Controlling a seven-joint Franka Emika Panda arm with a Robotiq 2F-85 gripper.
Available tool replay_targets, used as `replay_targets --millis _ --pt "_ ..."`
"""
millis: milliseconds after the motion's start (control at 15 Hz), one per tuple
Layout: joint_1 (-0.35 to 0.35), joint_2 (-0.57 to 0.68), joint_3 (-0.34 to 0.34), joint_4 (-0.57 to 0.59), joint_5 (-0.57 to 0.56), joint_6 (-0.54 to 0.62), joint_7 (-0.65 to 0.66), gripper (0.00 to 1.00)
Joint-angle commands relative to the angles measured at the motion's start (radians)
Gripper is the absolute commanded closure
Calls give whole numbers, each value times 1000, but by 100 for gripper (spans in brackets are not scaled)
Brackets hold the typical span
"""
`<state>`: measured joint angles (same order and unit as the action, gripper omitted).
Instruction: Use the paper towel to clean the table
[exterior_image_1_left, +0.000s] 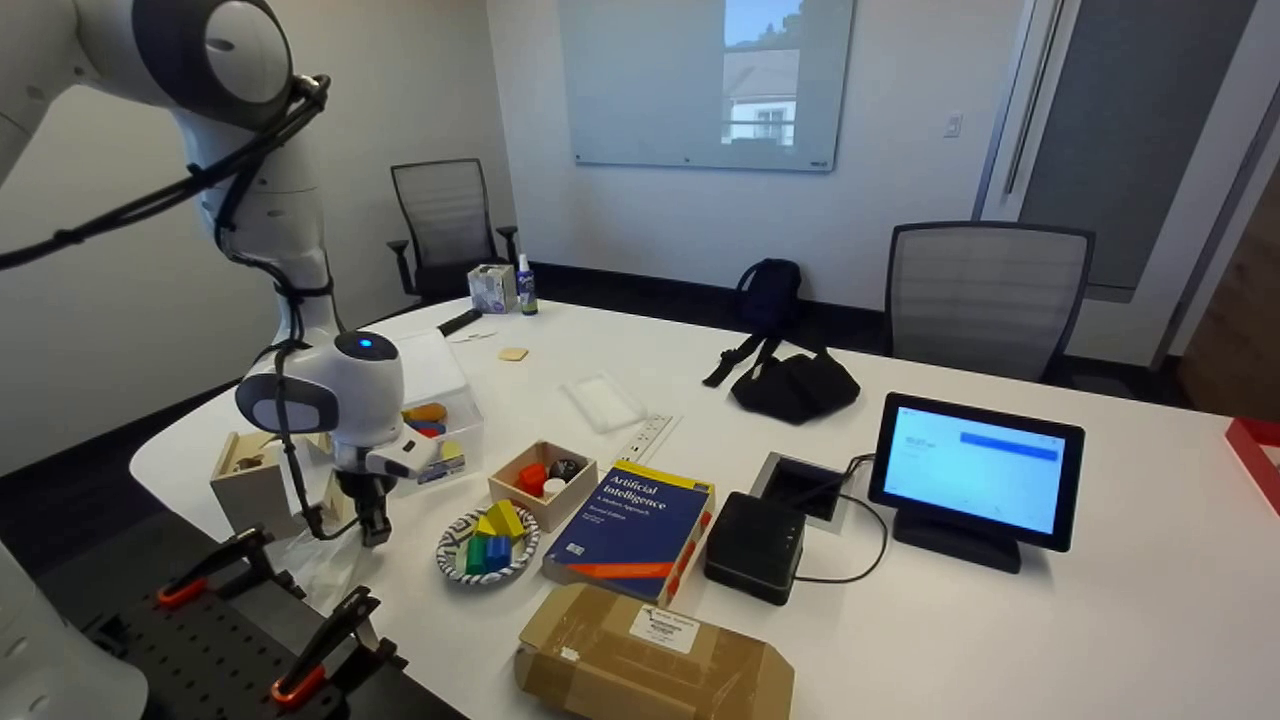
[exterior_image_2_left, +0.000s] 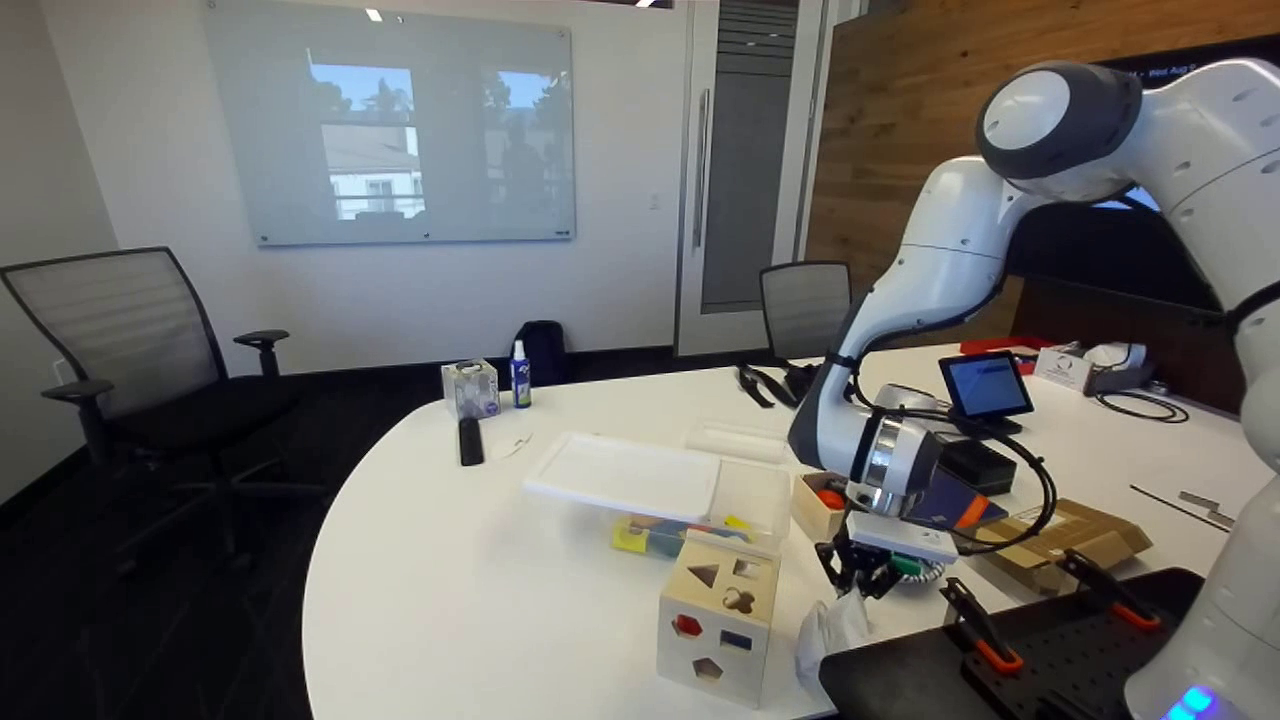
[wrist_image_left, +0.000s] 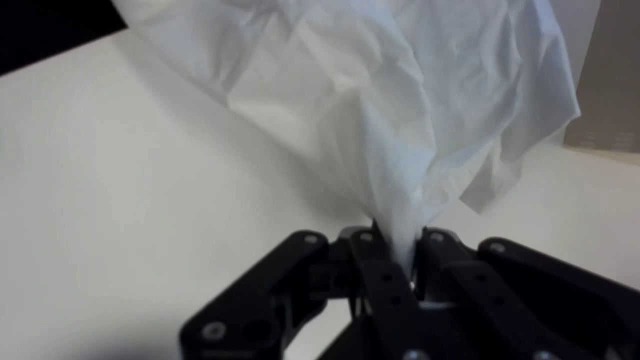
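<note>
A crumpled white paper towel (wrist_image_left: 350, 100) fills the top of the wrist view. My gripper (wrist_image_left: 400, 237) is shut on one bunched end of it, and the rest spreads out from the fingertips. In both exterior views the gripper (exterior_image_1_left: 374, 530) (exterior_image_2_left: 858, 585) is low, just over the white table (exterior_image_1_left: 930, 650) near its edge by the robot base. The towel (exterior_image_1_left: 325, 565) (exterior_image_2_left: 832, 632) hangs from it between the wooden shape box (exterior_image_2_left: 712, 640) and the black mounting plate. I cannot tell how much of the towel touches the table.
A patterned plate (exterior_image_1_left: 448, 565) of coloured blocks stands beside the gripper. Behind are a wooden tray (exterior_image_1_left: 515, 495), a blue book (exterior_image_1_left: 630, 530) and a clear bin (exterior_image_2_left: 765, 490). A cardboard box (exterior_image_1_left: 650, 665) lies nearer the front. Black clamps (exterior_image_1_left: 335, 640) rise from the mounting plate (exterior_image_1_left: 190, 640).
</note>
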<state>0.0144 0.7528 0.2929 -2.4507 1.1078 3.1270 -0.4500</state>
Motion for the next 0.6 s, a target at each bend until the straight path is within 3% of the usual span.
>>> replay_targets --millis 0,533 --pt "22 -127 3 -99 35 81 19 99" --pt "93 -143 -63 -80 36 276 48 99"
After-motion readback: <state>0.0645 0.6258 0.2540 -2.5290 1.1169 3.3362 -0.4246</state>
